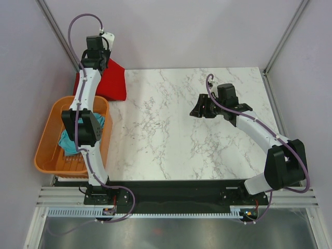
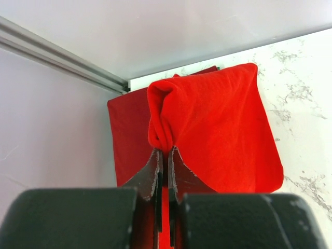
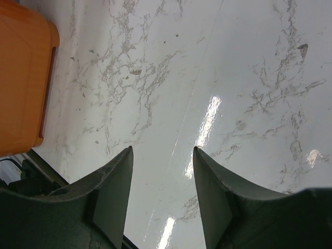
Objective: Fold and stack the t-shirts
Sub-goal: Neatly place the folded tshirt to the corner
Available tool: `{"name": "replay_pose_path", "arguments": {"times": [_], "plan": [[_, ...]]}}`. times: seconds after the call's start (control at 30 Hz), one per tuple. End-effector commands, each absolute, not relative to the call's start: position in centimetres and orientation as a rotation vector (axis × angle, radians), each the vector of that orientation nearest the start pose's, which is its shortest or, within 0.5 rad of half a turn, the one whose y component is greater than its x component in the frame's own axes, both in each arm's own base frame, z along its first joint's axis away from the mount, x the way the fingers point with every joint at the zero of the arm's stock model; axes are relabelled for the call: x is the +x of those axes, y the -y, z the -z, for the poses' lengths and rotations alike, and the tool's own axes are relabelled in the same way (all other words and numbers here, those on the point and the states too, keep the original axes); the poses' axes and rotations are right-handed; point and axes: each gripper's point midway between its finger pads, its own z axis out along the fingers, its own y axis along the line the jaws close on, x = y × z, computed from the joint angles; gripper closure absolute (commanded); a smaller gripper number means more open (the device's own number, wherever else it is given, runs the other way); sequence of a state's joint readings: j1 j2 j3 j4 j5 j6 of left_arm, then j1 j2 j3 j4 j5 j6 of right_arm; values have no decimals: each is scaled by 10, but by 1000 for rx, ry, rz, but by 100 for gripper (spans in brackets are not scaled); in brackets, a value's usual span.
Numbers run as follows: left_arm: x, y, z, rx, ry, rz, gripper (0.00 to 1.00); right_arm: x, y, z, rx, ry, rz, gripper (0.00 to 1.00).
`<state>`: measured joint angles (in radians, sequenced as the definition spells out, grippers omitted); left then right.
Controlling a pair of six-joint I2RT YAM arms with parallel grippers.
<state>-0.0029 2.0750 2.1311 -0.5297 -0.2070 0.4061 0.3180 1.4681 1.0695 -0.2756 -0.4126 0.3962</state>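
We see a white marble table [image 1: 176, 129] boxed in by pale grey walls [image 1: 171, 31], with an orange basket [image 1: 45, 153] at its left edge holding a crumpled teal shirt [image 1: 66, 140]. In the upper left corner the left gripper [image 2: 165, 150] is pinched closed on a fold of the bright red shirt [image 2: 218, 124], which lies over a darker maroon shirt [image 2: 127, 135]. At centre right the right gripper [image 3: 162, 155] hangs over the marble, jaws parted wide and holding nothing.

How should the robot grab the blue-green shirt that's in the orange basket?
It is probably best to come straight down from above and pinch a bunched fold of the teal t-shirt. It lies crumpled inside the orange basket, so the basket's walls block a sideways reach, and the loose bunches give something to catch.
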Motion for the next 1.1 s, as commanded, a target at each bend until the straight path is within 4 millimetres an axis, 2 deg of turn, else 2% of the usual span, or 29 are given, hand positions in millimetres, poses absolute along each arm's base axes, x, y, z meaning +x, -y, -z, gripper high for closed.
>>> {"name": "replay_pose_path", "arguments": {"times": [0.0,0.1,0.13,0.23,0.33,0.5,0.63,0.7,0.8,1.0,1.03,1.07], "plan": [[587,-65,-325,296,-1916,-452,98,356,-209,-174,-174,-2256,-849,42],[591,-72,-323,325,-1917,-464,98,356,-209,-173,-174,-2257,-850,42],[594,-76,-316,323,-1928,-473,98,356,-210,-171,-174,-2261,-853,42],[592,-93,-318,257,-1930,-455,98,358,-211,-166,-169,-2273,-854,43],[589,-96,-325,220,-1919,-432,98,359,-210,-160,-165,-2288,-846,43],[586,-101,-323,217,-1928,-437,98,358,-209,-160,-166,-2288,-851,43],[578,-101,-332,164,-1911,-324,98,358,-210,-162,-168,-2286,-854,43],[574,-95,-333,159,-1908,-258,98,358,-209,-165,-170,-2276,-854,43],[571,-96,-331,148,-1918,-250,98,358,-209,-165,-170,-2277,-849,43],[571,-116,-329,145,-1928,-303,98,358,-210,-166,-172,-2275,-859,43],[573,-122,-333,147,-1917,-319,98,358,-210,-166,-170,-2275,-860,43],[580,-127,-320,154,-1938,-339,98,358,-210,-164,-171,-2279,-861,43]]}}
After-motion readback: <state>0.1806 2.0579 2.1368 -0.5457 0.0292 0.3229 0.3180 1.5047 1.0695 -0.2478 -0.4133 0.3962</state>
